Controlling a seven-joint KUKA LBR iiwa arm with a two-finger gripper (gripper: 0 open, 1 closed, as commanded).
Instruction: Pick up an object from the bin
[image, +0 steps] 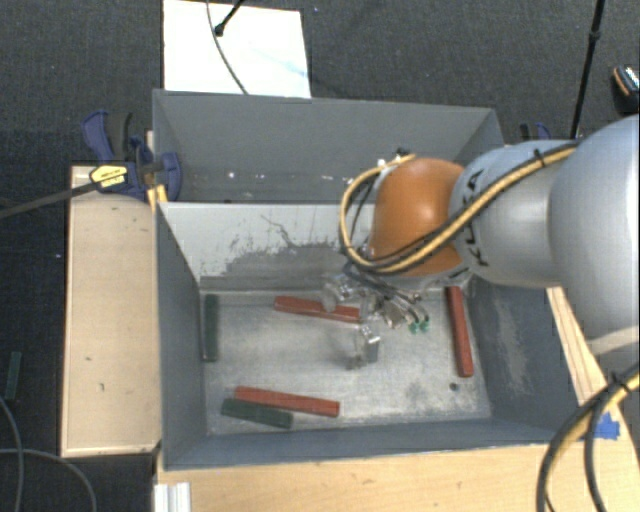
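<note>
The bin (320, 140) is a box of dull grey sheet metal with sloping walls. Its flat floor is scuffed and speckled with pale scratches, thickest below the back wall.

The tool (368, 342) is a small cluster of bright metal parts. It hangs low over the middle of the bin's floor, a little towards the back wall. Above it sits a smooth, rounded orange cover (415, 215), looped with yellow and black cables (350, 215), at the end of the thick, glossy grey arm (560, 220). Whether the tool is apart or together cannot be told, and nothing can be seen clamped in it.

Nearest to it is a slim, straight red stick (300, 305) with a matte surface. It lies flat on the bin's floor close to the back wall, and its right end runs in under the tool's metal parts. Whether the two touch is unclear.

A second red stick (460, 335) lies lengthwise along the foot of the bin's right wall. A third red stick (285, 401) lies near the bin's front wall towards the left, with a shorter dark green stick (258, 414) just beside it on the front side. Another dark green stick (210, 327) lies along the foot of the bin's left wall.
</note>
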